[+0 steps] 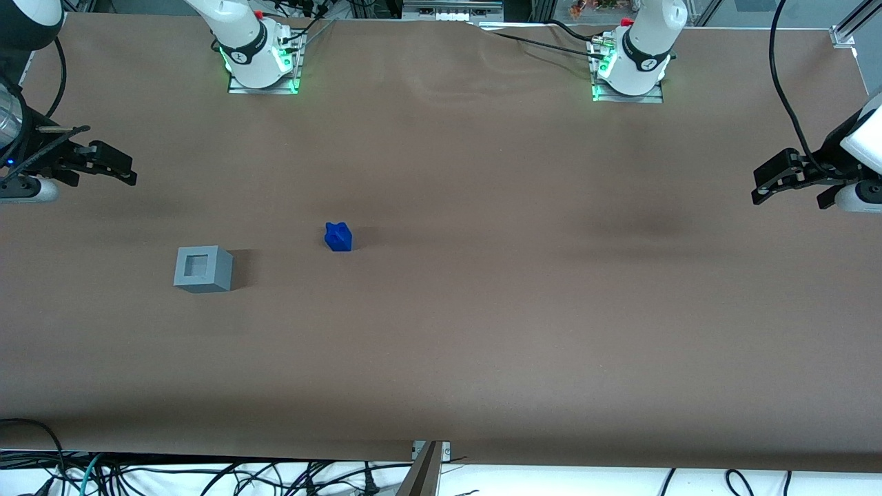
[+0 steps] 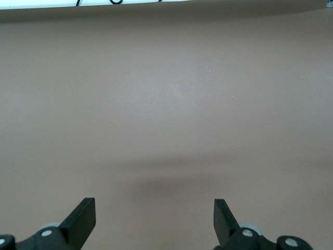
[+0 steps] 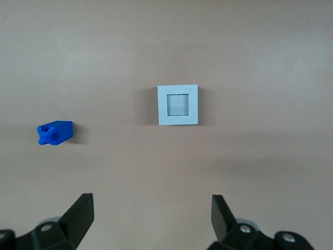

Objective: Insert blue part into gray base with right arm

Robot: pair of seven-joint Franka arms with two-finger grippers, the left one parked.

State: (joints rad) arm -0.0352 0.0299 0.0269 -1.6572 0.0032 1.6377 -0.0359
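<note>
1. Gripper (image 1: 127,172) of the right arm (image 1: 34,158): held above the table (image 1: 482,331) at the working arm's end, empty. Its two black fingers (image 3: 78,216) stand wide apart, with bare table surface between them in the right wrist view.
2. Blue part (image 1: 338,236): one counted. It rests on the table, free of any contact with the gripper or the base. Its notched, bumpy end is visible in the right wrist view (image 3: 54,133).
3. Gray base (image 1: 202,269): one counted. It sits flat on the table with its square recess facing up; the recess holds nothing (image 3: 178,104).
4. Relative position: the blue part lies well apart from the gray base, displaced toward the parked arm's end of the table and slightly farther from the front camera. The base is the nearer of the two to the working arm's end.
5. Gripper to objects: both items lie clear of the gripper, nearer to the front camera than it is; the base is the closer of the two to it.
6. Arm mounts: two counted, each a metal plate with a green glow, at the table edge farthest from the front camera; the working arm's mount (image 1: 262,81) is one of them.
7. Table covering: one brown sheet, with slight wrinkles near the mounts.
</note>
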